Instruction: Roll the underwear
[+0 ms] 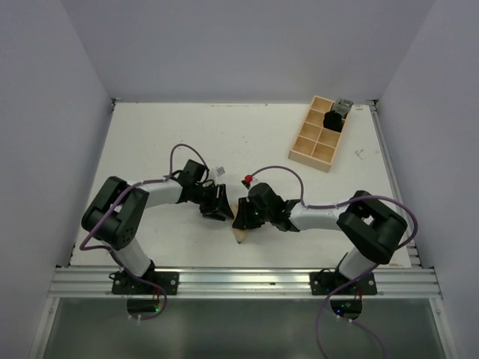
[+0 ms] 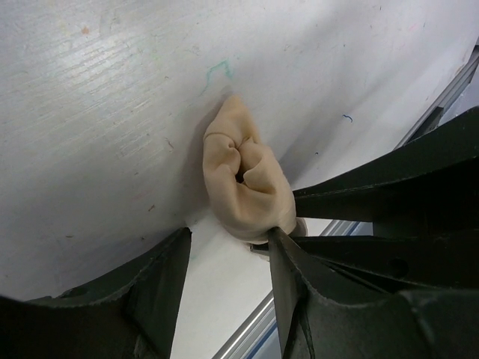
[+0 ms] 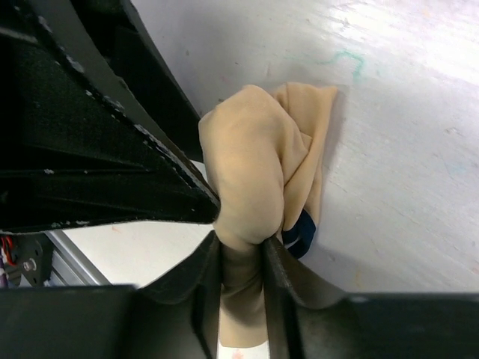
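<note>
Just ahead of the left pincer (image 2: 228, 233), spread and grasping nothing: bunched underwear (image 2: 243, 176) on the counter (image 2: 97, 112), clamped tight in the right pincer (image 3: 239, 250).

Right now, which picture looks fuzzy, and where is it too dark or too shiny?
Left wrist view: the underwear is sharp, the left gripper's fingers look soft. Right wrist view: the right gripper's fingers are nearly pure black, the table shines bright at top right. Top external view: even light, sharp, no glare.
</note>
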